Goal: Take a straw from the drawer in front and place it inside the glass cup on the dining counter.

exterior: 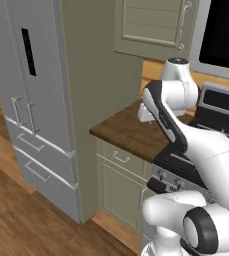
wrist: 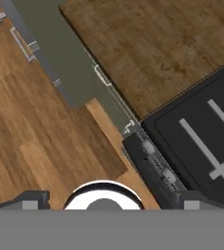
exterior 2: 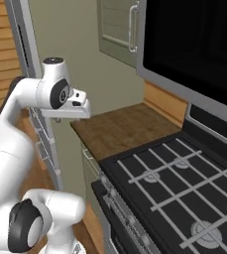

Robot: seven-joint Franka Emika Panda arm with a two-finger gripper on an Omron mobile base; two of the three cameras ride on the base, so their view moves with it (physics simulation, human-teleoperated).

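No text, label, brand, number or sign is showing legibly on anything here.

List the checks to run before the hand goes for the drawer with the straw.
1. Hand open and empty: ok, fingertips wide apart, nothing between them.
2. Drawer open: not ok, shut flush under the countertop.
3. Drawer handle free of obstruction: ok.
4. Hand at the handle: not ok, it hangs well above, apart from it.
5. Straw position: cannot tell with the drawer shut.
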